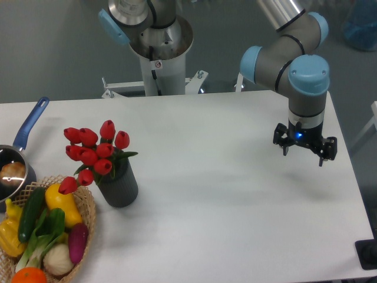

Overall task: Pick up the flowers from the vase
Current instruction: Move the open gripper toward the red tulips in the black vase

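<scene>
The flowers, a bunch of red tulip buds with green stems and leaves, stand in the dark grey cylindrical vase at the left of the white table. The bunch leans left, over the basket's rim. My gripper hangs above the right side of the table, far to the right of the vase, pointing down. Its fingers look spread apart and nothing is between them.
A wicker basket of colourful vegetables sits at the front left, touching or nearly touching the vase. A blue-handled steel saucepan stands at the left edge. The arm's base column rises behind the table's far edge.
</scene>
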Tool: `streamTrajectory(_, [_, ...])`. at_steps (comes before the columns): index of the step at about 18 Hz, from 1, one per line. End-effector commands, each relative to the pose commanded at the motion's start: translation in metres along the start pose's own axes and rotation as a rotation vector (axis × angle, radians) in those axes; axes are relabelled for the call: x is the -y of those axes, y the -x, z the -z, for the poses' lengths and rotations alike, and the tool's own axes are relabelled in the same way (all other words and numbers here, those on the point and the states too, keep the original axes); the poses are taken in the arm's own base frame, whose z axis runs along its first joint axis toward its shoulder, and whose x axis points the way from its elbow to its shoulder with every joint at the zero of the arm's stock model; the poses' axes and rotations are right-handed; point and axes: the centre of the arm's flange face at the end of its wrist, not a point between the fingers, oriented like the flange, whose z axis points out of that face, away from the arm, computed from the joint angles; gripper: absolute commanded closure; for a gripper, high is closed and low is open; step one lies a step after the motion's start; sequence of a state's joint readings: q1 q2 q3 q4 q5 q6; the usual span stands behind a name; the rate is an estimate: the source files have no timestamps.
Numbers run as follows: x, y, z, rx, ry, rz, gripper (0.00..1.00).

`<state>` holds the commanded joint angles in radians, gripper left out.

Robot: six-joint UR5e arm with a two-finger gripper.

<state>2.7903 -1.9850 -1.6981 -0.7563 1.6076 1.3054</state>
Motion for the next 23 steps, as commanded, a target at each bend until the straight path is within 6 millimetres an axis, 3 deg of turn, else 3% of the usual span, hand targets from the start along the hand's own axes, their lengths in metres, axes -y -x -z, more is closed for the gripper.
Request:
streamTrajectory(3, [0.001, -0.001, 0.003, 0.002, -0.01, 0.0, 0.0])
streamTrajectory(6, [0.015, -0.007, 0.007, -0.002, -0.059, -0.016, 0.0])
streamTrajectory(12, [0.033, -0.061, 0.023, -0.031, -0.072, -0.057, 0.0])
streamTrajectory(15, [0.065, -0.09, 0.042, -0.02, -0.089, -0.1, 0.0])
streamTrajectory(23, [0.113, -0.153, 0.071, -0.028, -0.122, -0.074, 0.0])
